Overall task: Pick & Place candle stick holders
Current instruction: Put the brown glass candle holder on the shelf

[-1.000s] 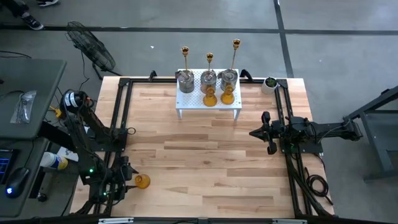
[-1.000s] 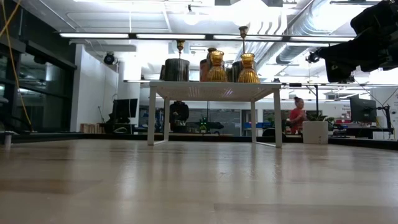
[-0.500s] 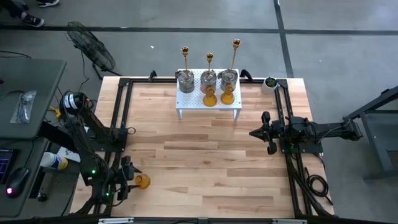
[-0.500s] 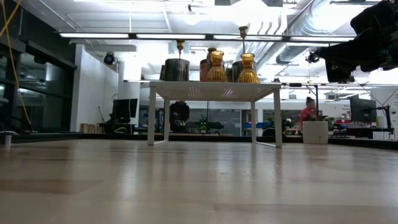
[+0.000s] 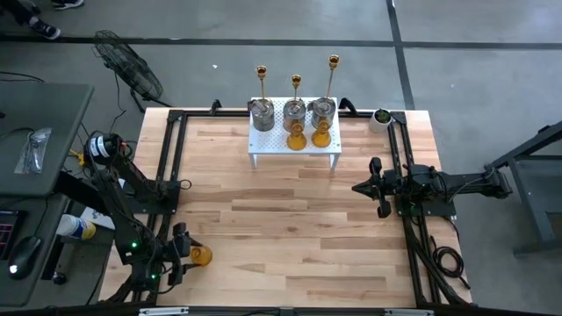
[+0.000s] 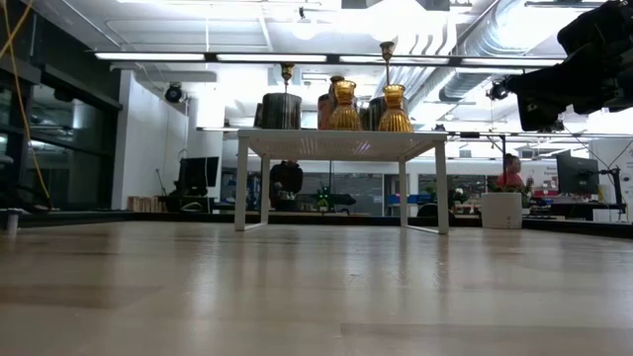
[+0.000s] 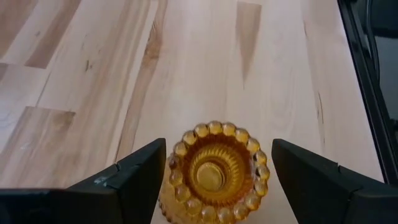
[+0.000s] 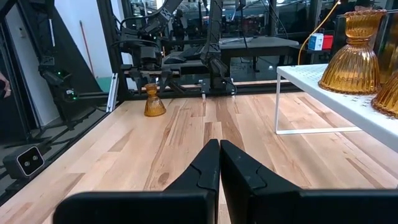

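Note:
One small amber glass holder (image 5: 201,255) stands upright on its base on the table near the front left corner; it also shows in the right wrist view (image 8: 154,101). My left gripper (image 7: 217,162) is open and points down over the holder (image 7: 214,171), one finger on each side of it and a narrow gap at each. On a white stand (image 5: 294,140) at the far middle stand three silver holders (image 5: 293,111), two amber ones (image 5: 297,137) and three tall gold sticks (image 5: 296,83). My right gripper (image 5: 356,187) is shut and empty at the table's right side.
A small green plant in a white pot (image 5: 382,117) stands at the far right corner. Black frame rails (image 5: 171,158) run along the table's left, right and far sides. The wide middle of the wooden table (image 5: 281,219) is bare. A person shows far off in the room behind (image 6: 509,173).
My left gripper has gone a little toward the table's middle, closer over the amber holder, and has stayed open. The holder has not moved. My right arm has kept still.

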Robot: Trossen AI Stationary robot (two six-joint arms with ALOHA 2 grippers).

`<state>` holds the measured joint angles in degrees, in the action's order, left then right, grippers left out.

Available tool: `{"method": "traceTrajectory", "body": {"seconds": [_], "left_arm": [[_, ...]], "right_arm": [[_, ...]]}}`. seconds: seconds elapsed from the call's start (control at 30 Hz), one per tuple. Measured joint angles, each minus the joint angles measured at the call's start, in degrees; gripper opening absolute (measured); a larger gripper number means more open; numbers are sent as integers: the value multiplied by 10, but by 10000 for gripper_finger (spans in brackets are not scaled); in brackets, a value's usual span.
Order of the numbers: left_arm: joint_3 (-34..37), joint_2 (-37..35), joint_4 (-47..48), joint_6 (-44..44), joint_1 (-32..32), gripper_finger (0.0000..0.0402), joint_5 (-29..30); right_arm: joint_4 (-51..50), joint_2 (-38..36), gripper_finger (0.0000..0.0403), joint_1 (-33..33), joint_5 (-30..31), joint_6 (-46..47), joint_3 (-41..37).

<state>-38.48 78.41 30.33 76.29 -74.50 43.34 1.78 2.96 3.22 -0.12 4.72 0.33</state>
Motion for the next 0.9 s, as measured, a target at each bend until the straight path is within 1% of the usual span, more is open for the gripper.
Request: {"method": "traceTrajectory", "body": {"seconds": [0.17,0.37,0.5,0.6,0.73,0.9], "left_arm": [[0,0,-2,0,11,276,0],[0,0,-1,0,11,224,-12],[0,0,1,0,12,190,-37],[0,0,0,0,11,171,-36],[0,0,-1,0,11,153,-32],[0,0,-2,0,11,143,-24]], "right_arm": [[0,0,4,0,0,0,0],[0,0,4,0,0,0,0],[0,0,4,0,0,0,0],[0,0,4,0,0,0,0],[0,0,4,0,0,0,0],[0,0,4,0,0,0,0]]}}
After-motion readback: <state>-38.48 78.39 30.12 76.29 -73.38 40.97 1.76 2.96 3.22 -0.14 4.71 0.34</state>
